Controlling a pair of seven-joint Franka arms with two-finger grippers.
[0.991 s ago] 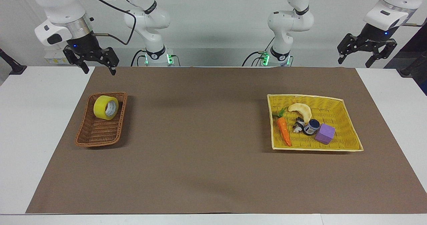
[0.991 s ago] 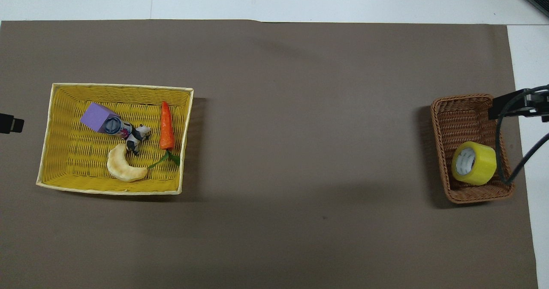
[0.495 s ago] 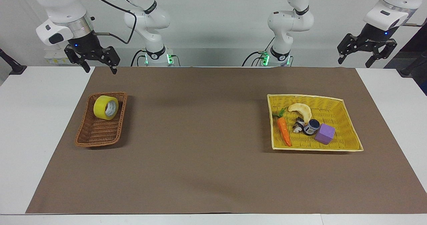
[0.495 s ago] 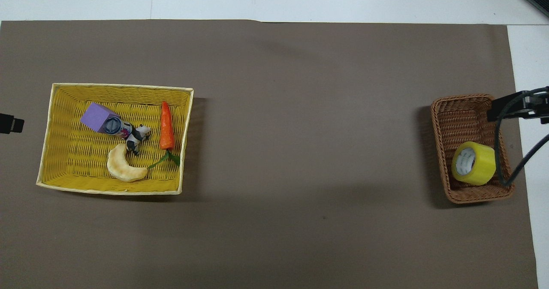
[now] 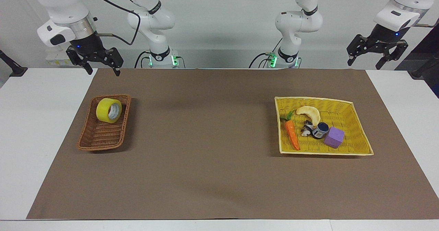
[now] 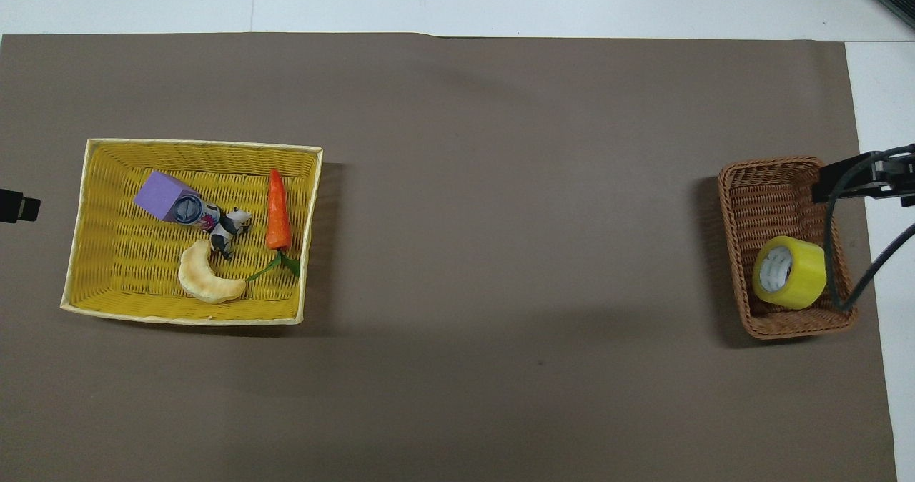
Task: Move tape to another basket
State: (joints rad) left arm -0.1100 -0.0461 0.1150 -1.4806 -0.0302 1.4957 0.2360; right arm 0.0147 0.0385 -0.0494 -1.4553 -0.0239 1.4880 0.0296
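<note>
Our right gripper (image 5: 101, 68) hangs in the air at the upper left of the facing frame, fingers spread and holding nothing, over the mat's (image 5: 212, 148) edge by the robots; the wicker basket (image 5: 90, 140) sits lower in the frame, well clear of the fingertips. In the overhead frame only a black piece of this gripper and its cable show at the right edge, overlapping the basket's (image 6: 736, 210) rim, so we cannot read the fingers there. Our left gripper (image 5: 366, 61) waits at the upper right of the facing frame, also spread and empty, over the table's (image 5: 404, 97) white edge; in the overhead frame just a dark tip shows at the left edge, too little to make out. The tape (image 5: 109, 110) lies in the wicker basket, in the end nearer the robots, leaning so its white core faces partly up; overhead it (image 6: 790, 272) sits in the basket's lower half. At the right of the facing frame the yellow tray (image 5: 356, 121) holds a carrot (image 5: 292, 135), a pale crescent (image 5: 309, 112), a purple cube (image 5: 334, 137) and a dark-lidded jar (image 5: 321, 130) touching the cube; a small black-and-white thing beside the jar is too small to name. Against the frame a second ago, the right gripper has barely moved; tape, basket, tray and left gripper are unchanged.
</note>
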